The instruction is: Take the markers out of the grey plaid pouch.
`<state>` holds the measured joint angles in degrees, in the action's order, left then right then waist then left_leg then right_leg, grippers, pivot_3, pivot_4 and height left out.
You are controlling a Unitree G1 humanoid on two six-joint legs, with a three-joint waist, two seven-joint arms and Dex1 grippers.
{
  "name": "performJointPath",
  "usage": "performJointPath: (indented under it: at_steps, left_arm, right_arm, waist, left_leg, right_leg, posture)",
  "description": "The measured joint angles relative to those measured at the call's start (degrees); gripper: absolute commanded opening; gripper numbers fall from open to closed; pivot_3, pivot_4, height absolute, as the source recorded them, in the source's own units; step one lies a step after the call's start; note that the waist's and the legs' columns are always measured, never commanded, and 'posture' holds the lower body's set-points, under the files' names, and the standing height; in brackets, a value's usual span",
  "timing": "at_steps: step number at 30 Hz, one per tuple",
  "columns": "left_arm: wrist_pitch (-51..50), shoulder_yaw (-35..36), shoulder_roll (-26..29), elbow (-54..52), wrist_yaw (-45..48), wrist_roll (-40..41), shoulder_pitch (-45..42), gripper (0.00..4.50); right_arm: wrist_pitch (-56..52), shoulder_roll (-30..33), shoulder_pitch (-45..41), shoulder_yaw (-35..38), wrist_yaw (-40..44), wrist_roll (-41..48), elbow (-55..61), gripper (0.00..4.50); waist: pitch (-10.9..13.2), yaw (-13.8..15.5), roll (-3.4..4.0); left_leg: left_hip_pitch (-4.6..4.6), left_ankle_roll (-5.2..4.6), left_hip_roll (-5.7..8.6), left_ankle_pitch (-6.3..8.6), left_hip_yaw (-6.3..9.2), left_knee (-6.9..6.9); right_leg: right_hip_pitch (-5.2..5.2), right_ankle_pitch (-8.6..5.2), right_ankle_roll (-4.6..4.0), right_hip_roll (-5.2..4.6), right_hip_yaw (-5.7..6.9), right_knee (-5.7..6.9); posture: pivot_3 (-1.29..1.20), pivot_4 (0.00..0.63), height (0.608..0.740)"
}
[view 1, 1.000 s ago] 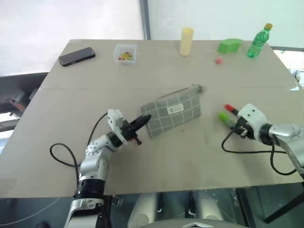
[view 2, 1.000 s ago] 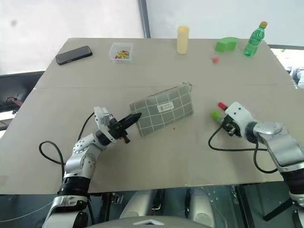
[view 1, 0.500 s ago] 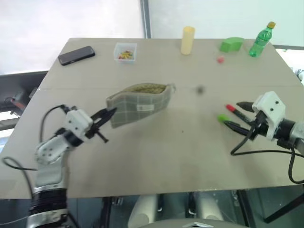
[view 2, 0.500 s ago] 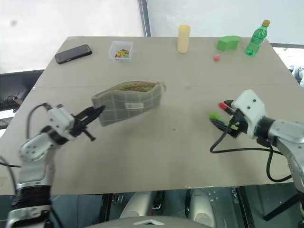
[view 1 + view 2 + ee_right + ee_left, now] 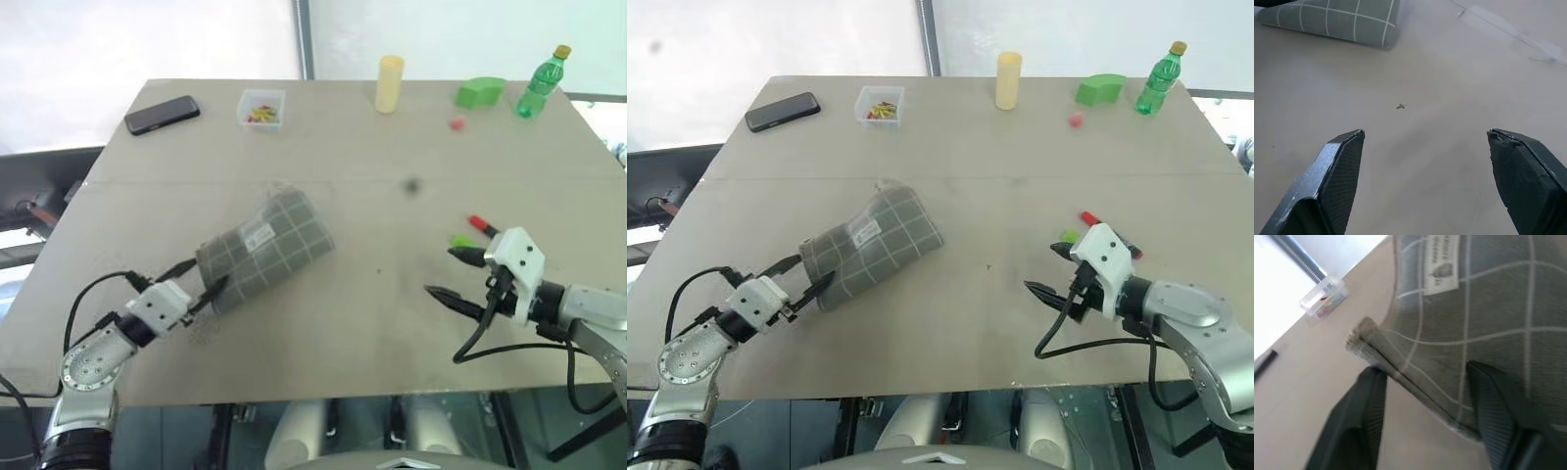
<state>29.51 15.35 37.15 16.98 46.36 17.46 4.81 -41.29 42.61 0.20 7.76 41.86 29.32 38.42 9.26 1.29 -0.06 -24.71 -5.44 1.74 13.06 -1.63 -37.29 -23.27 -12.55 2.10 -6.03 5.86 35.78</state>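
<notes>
The left gripper (image 5: 196, 282) is spread around the grey plaid pouch (image 5: 266, 247) corner; the right gripper (image 5: 453, 275) is held wide, empty. The markers (image 5: 472, 230), lying just beside it, could be knocked and rolled.

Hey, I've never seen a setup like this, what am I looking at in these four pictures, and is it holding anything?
This is a two-armed humanoid robot at a table. The two wide pictures come from cameras in its head, looking down over its arms. The two close-ups come from a camera on each wrist, looking out between the black fingers.

The left pincer stands open around one end of the grey plaid pouch; no grip shows. The right pincer is open and empty. Just beyond it lie the red marker and green marker, already out of the pouch.

Along the far edge are a black phone, a small clear box, a yellow cylinder, a green block and a green bottle.
</notes>
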Motion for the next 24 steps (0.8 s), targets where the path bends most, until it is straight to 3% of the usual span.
performJointPath:
  at_steps: [4, 8, 13, 17, 24]
  left_arm:
    - [-14.15, 3.97, 1.5, -6.27, 6.25, 13.95, 5.18, 2.71]
    - [-22.9, 8.93, 4.86, -15.0, 11.54, 20.87, 14.31, 2.71]
    - [-31.28, 11.26, 6.04, -22.09, 14.84, 24.22, 22.01, 2.75]
    - [-32.96, 11.8, 5.98, -23.9, 15.78, 24.19, 22.28, 3.99]
    - [-34.26, 11.43, 5.04, -27.53, 15.22, 21.94, 22.42, 3.99]
  right_arm:
    - [2.15, 1.39, 3.79, 3.08, 1.98, 0.56, -0.01, 4.09]
    - [4.01, 3.27, 8.75, 9.32, 6.05, 2.81, 0.18, 4.09]
    - [4.25, 5.13, 14.19, 17.06, 9.45, 4.67, -1.36, 4.29]
    - [6.4, 5.5, 15.95, 18.23, 10.05, 3.08, -2.48, 4.5]
    - [8.39, 5.51, 19.7, 19.14, 11.32, 2.51, -2.31, 4.5]
  waist:
    - [0.03, -0.45, -0.08]
    - [0.06, -0.5, -0.01]
    - [0.07, -0.22, -0.01]
    - [0.06, -0.3, 0.0]
    - [0.06, -0.33, 0.02]
  left_leg:
    - [0.0, -0.01, 0.0, 0.0, 0.01, -0.05]
    - [0.04, -0.01, 0.01, 0.02, -0.01, -0.04]
    - [0.07, -0.01, -0.02, 0.02, 0.0, -0.04]
    - [0.08, -0.01, -0.02, 0.02, 0.0, -0.04]
    - [0.04, -0.01, -0.02, 0.02, -0.01, 0.01]
  right_leg:
    - [0.01, -0.12, 0.19, 0.02, 0.01, 0.02]
    - [0.05, -0.23, 0.02, 0.0, -0.06, -0.02]
    - [0.08, -0.28, -0.01, 0.0, -0.05, -0.02]
    - [0.08, -0.28, -0.01, -0.01, -0.07, -0.02]
    - [0.0, -0.28, -0.01, -0.01, -0.07, -0.02]
  posture:
    - [0.0, 0.15, 0.74]
    - [0.0, 0.15, 0.74]
    - [0.0, 0.15, 0.74]
    - [0.0, 0.15, 0.74]
    - [0.0, 0.15, 0.74]
